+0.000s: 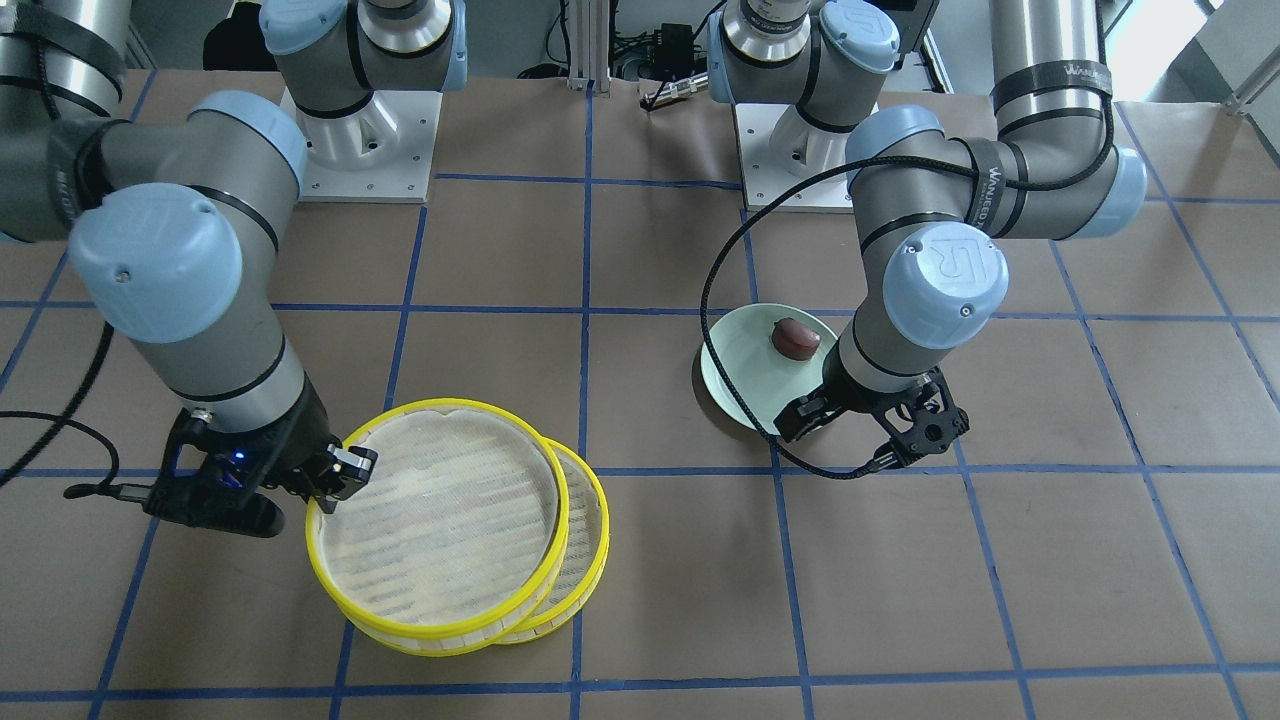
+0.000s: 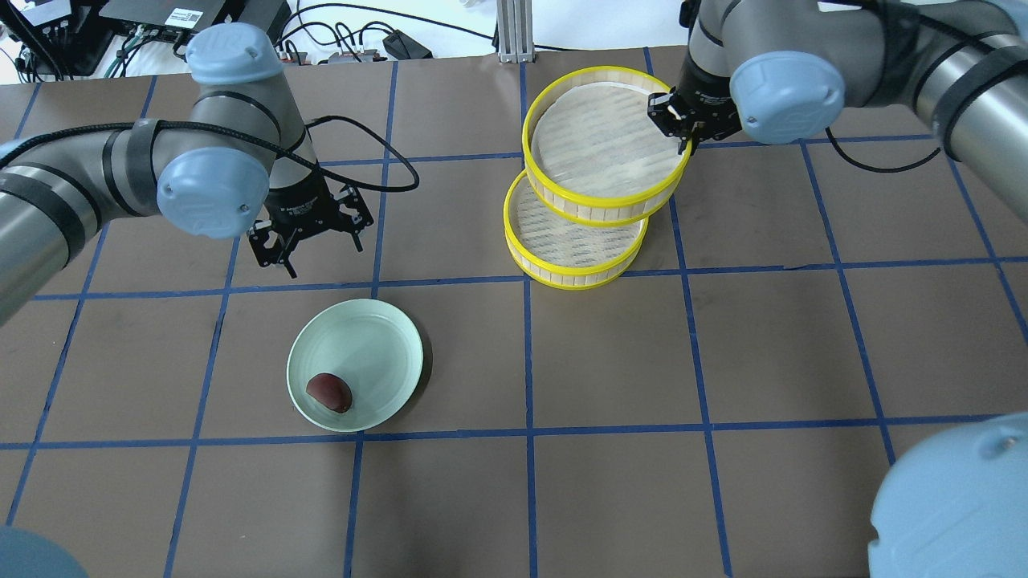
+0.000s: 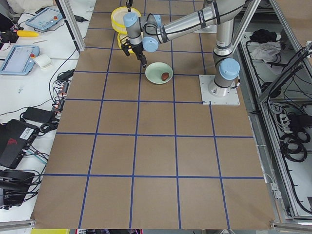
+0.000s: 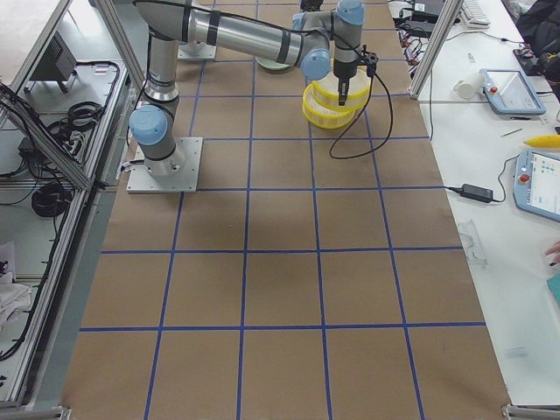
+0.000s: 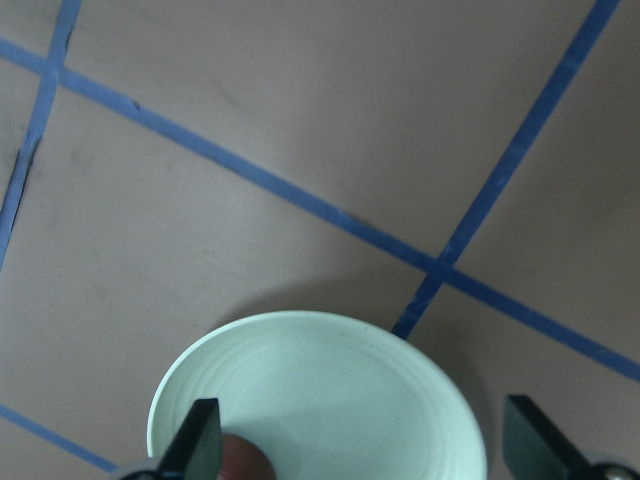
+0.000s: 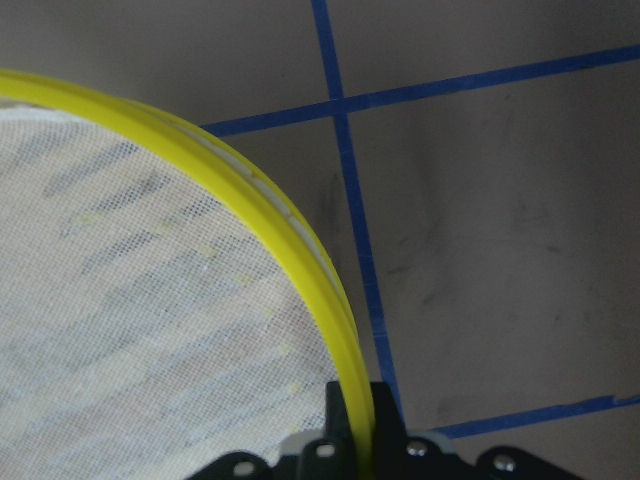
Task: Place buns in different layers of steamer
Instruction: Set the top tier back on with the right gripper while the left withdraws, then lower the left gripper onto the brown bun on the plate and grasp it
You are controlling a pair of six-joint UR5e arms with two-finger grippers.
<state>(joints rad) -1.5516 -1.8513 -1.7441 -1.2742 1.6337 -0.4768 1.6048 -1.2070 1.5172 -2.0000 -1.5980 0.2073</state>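
- Well, from across the table, the right gripper [image 1: 338, 478] is clenched on the yellow rim of the upper steamer layer [image 1: 440, 515]. That layer lies offset over the lower steamer layer [image 1: 585, 530] and hides most of it. The brown bun [image 1: 795, 338] lies on the green plate [image 1: 745, 385]. The left gripper [image 1: 868, 428] hangs just beside the plate, spread and empty, and a black cable [image 1: 705, 300] loops across the plate's edge.
- Overhead, more of the lower layer's mesh [image 2: 574, 237] shows, bare as far as it is uncovered. The bun sits near the plate's rim, on the side away from the left gripper.
- From the table's left end, the left arm [image 3: 185, 22] stretches over the plate and the layers are small at the far end.
- From the right end, the right arm [image 4: 245, 35] hides most of the plate, and the two yellow rims read as a leaning stack.
- The left wrist camera alone shows both fingertips [image 5: 200, 445] wide apart over the plate, with a sliver of the bun beside one.
- The right wrist camera alone shows the fingers [image 6: 350, 410] pinching the rim, one on each side.
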